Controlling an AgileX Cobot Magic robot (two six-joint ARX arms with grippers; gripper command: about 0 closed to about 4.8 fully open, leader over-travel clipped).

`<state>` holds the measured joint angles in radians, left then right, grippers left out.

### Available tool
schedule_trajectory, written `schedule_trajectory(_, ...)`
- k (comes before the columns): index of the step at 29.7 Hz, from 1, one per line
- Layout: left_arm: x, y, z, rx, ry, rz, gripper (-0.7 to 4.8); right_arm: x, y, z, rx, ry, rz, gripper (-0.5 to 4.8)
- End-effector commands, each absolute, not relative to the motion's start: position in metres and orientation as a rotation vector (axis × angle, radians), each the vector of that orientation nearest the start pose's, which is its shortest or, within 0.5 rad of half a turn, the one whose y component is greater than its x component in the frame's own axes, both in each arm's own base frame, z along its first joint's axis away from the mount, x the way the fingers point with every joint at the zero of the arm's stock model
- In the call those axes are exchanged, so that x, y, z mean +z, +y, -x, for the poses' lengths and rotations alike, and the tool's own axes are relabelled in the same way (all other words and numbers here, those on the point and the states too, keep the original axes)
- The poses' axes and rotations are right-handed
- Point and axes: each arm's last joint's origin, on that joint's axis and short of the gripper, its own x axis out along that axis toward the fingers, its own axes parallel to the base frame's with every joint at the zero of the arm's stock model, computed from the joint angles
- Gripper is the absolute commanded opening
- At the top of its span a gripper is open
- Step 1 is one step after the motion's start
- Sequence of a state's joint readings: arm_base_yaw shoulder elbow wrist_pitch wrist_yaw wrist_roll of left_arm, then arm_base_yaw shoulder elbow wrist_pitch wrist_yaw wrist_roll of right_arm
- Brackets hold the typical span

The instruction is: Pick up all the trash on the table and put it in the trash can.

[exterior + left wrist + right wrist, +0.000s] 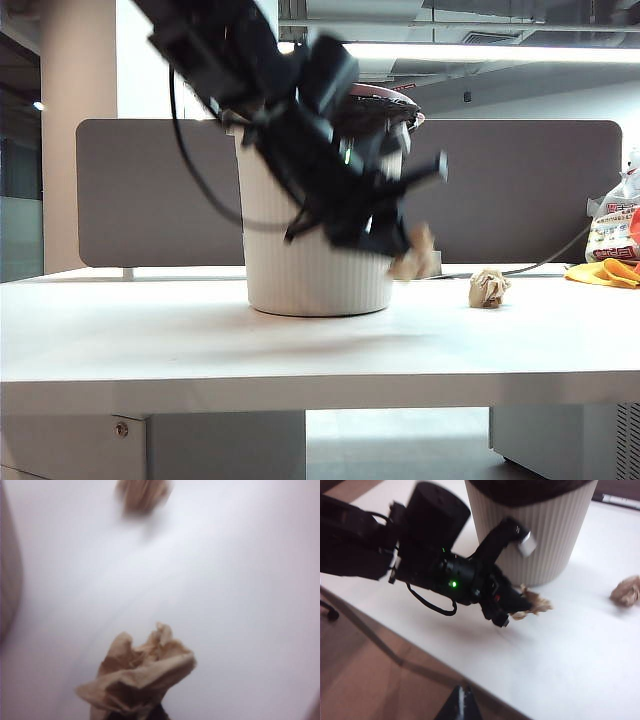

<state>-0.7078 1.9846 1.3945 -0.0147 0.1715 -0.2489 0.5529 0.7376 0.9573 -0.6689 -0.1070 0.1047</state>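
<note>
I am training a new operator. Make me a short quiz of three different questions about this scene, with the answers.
1. True or false: the left gripper is shut on a wad of paper.
2. Multiple choice: where is the second paper wad? A) inside the trash can B) lying on the table, to the right of the trash can in the exterior view C) in the right gripper
3. Short answer: what lines the top of the trash can?

Key:
1. True; it holds the wad above the table, beside the can.
2. B
3. A black bag liner. The right gripper is barely in view, at the edge of its own wrist view.
</note>
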Motion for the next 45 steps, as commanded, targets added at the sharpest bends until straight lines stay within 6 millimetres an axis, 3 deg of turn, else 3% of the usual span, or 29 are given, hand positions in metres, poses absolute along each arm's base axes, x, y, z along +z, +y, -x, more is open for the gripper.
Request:
schedule_trajectory(1, 0.26, -0.292, -0.329, -0.863, 0.581, 0.11, -0.06, 0.361, 0.075, -0.115, 0.634, 0.389, -0.019, -0.08)
schedule_trajectory(5, 0.325, -0.284, -0.318, -0.91, 0.403, 0.144, -0.06, 0.374, 0.073, -0.113, 0.623, 0.3, -0.037, -0.09)
schedule_trajectory(9, 0.388, -0.267, -0.307, -0.844, 0.192, 0.137, -0.06, 0.394, 0.069, -0.111, 0.559, 0.186, -0.058, -0.09)
schedule_trajectory(14, 0.435, -0.24, -0.311, -0.66, 0.004, 0.017, -0.06, 0.412, 0.069, -0.111, 0.568, 0.049, -0.088, -0.09)
schedule_trajectory(17, 0.441, -0.219, -0.327, -0.591, -0.009, 0.023, -0.06, 0.415, 0.072, -0.117, 0.568, 0.029, -0.094, -0.09)
schedule_trajectory(23, 0.421, -0.187, -0.363, -0.511, 0.058, 0.036, -0.06, 0.422, 0.078, -0.132, 0.552, 0.042, -0.091, -0.09)
schedule_trajectory(28, 0.403, -0.185, -0.378, -0.57, 0.127, 0.044, -0.03, 0.435, 0.085, -0.147, 0.551, 0.042, -0.091, -0.08)
schedule_trajectory(29, 0.4, -0.186, -0.379, -0.575, 0.14, 0.035, 0.17, 0.437, 0.086, -0.149, 0.55, 0.042, -0.09, -0.08)
schedule_trajectory(30, 0.398, -0.186, -0.38, -0.575, 0.153, 0.029, 0.78, 0.439, 0.089, -0.153, 0.559, 0.045, -0.09, -0.08)
schedule_trajectory(33, 0.395, -0.186, -0.38, -0.576, 0.181, 0.024, 4.79, 0.443, 0.093, -0.159, 0.597, 0.044, -0.091, -0.08)
schedule_trajectory(41, 0.398, -0.185, -0.379, -0.575, 0.165, 0.029, 4.79, 0.444, 0.093, -0.16, 0.594, 0.04, -0.092, -0.08)
schedule_trajectory(45, 0.409, -0.19, -0.368, -0.646, 0.151, 0.067, 4.79, 0.444, 0.087, -0.158, 0.545, 0.047, -0.08, -0.09)
